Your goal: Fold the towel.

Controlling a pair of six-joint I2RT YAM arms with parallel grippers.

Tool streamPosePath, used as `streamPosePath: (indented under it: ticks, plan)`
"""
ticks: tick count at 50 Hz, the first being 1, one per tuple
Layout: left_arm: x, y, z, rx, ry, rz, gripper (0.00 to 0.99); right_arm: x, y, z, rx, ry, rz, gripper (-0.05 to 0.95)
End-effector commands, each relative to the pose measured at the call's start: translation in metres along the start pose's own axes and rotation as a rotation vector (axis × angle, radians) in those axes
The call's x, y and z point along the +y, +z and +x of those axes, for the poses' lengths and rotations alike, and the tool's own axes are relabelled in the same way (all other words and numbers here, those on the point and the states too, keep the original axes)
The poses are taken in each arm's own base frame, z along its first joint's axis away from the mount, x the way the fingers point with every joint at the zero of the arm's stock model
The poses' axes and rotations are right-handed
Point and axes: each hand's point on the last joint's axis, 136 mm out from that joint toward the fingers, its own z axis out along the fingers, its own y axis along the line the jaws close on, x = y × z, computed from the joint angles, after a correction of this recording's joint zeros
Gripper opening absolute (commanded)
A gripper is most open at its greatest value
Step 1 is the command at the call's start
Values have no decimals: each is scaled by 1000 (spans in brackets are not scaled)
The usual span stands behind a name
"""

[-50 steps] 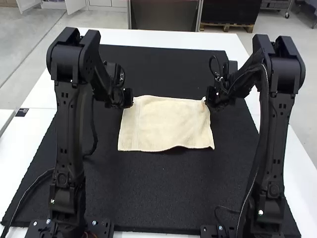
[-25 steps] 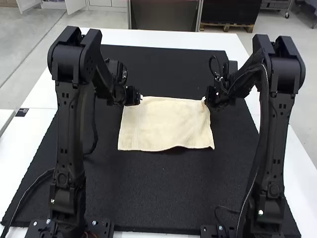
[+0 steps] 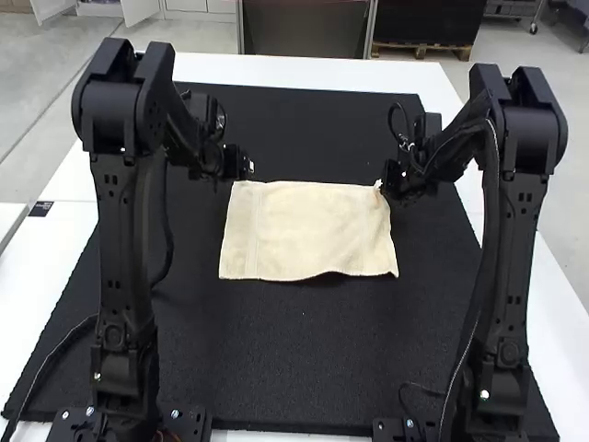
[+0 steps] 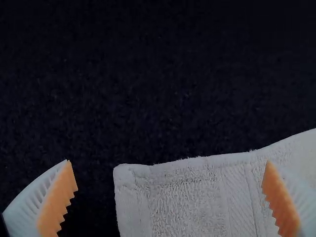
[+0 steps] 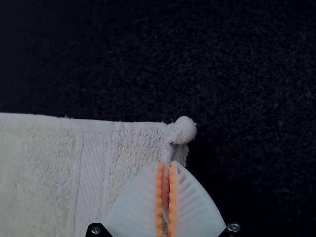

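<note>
The cream towel (image 3: pixel 308 230) lies spread flat as a rectangle on the black mat. By its far left corner is my left gripper (image 3: pixel 248 168); in the left wrist view the left gripper (image 4: pixel 170 190) stands wide open, with the corner of the towel (image 4: pixel 192 197) between and below its fingers, not gripped. At the far right corner is my right gripper (image 3: pixel 385 184); in the right wrist view the right gripper (image 5: pixel 166 173) is shut on the towel (image 5: pixel 54 168), pinching that corner into a small bunch just beyond the fingertips.
The black mat (image 3: pixel 294 359) extends around the towel on every side. A white table (image 3: pixel 304 70) borders it. Cables hang beside both arms.
The left gripper first moved right over the towel's far left corner, then back left and up, opening its jaws. The right arm and the towel have stayed still.
</note>
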Motion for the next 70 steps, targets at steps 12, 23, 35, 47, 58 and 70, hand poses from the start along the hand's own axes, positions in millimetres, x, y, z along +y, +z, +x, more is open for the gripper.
streamPosePath:
  ticks: [12,23,35,47,58,70]
  plan:
    - [12,12,25,32,-34,-22,695,4,1,4,7,-10,-20,72]
    - [20,17,34,51,-59,-32,575,5,0,3,8,-9,-23,72]
    - [20,18,32,39,-56,-30,197,6,0,4,10,-7,-29,59]
    - [18,18,27,21,-44,-34,118,3,-2,7,15,7,-38,28]
    - [6,18,27,36,-27,-41,30,5,-8,3,9,28,-57,-20]
    - [1,4,2,-14,-73,-42,26,6,-28,-17,-42,14,-48,-20]
